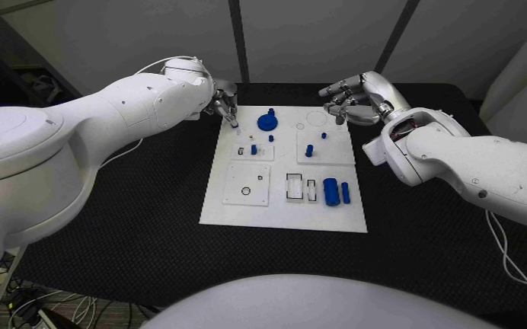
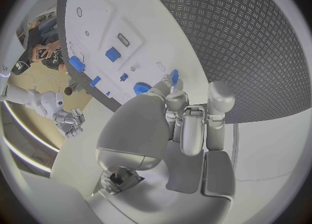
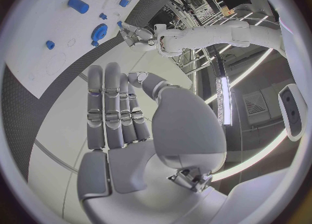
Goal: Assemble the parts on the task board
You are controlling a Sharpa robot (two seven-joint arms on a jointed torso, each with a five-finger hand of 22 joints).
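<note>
Left fingers point(image 1: 228, 108) pinching blue part point(image 2: 173, 76)

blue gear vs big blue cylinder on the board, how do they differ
The blue gear is round, toothed and sits at the task board's far end; the big blue cylinder is smooth, elongated and lies on its side near the front right. Both are blue, and no robot hand holds either.

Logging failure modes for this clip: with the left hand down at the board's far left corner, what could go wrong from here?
1. The left hand has its fingertips low over the task board, close beside the blue gear; a sideways slip could knock it.
2. Whether that hand holds a part is unclear, so a drop could go unnoticed.
3. The right hand hovers above the board's far right corner; descending, it could nudge the small blue peg.
</note>
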